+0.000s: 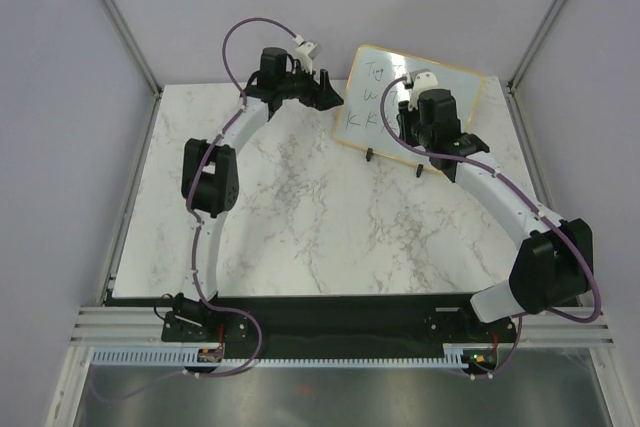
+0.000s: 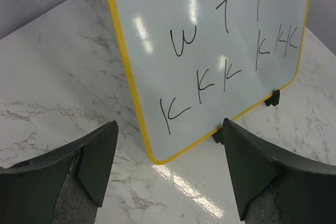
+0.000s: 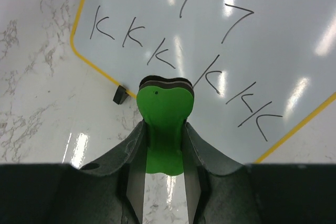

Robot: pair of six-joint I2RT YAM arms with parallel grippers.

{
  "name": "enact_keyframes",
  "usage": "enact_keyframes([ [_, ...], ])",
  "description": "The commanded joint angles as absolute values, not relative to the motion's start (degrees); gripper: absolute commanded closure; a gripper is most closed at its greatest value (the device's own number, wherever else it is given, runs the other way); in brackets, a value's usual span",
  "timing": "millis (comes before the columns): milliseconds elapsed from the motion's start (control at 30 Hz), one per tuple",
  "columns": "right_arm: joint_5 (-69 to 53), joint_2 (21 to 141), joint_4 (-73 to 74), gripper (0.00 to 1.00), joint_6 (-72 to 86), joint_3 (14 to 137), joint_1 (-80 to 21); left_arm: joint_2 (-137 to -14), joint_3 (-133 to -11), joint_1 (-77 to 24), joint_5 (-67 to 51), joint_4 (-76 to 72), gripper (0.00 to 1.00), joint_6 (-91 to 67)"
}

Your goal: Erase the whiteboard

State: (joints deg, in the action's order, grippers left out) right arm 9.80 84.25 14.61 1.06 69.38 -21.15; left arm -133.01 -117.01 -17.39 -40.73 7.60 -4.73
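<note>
The whiteboard [image 1: 385, 82] stands tilted at the back of the table on two black clip feet [image 1: 371, 156], with black handwriting on it. It also shows in the left wrist view [image 2: 220, 40] and the right wrist view [image 3: 236, 40]. My right gripper [image 3: 164, 129] is shut on a green eraser [image 3: 164, 108], whose dark felt end sits close to the board's lower part, in front of the writing. In the top view the right gripper [image 1: 425, 112] is right in front of the board. My left gripper [image 2: 168, 145] is open and empty, just left of the board's edge [image 1: 325, 92].
The marble table top [image 1: 300, 217] lies between grey walls. A metal rail and the arm bases [image 1: 330, 332] run along the near edge. The board's yellow-looking frame corner [image 2: 152, 157] rests on the table between my left fingers' line of sight.
</note>
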Motion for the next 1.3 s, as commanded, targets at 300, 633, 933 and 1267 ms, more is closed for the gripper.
enact_keyframes([
  [300, 9.6, 84.6, 6.5, 1.00, -1.7, 68.2, -16.1, -146.3, -130.2, -18.0, -47.4, 2.3, 0.11, -13.0],
  [633, 9.0, 85.9, 5.2, 1.00, -4.1, 69.3, -16.1, -150.8, -133.2, -18.7, -51.1, 0.3, 0.32, -17.0],
  [933, 19.3, 94.4, 3.2, 1.00, -6.8, 77.2, -17.6, -150.3, -131.6, -18.5, -55.5, -1.9, 0.71, -17.1],
  [1267, 22.8, 107.7, 1.1, 1.00, -9.4, 92.5, -20.6, -149.6, -128.8, -18.4, -54.9, -2.0, 0.98, -14.3],
])
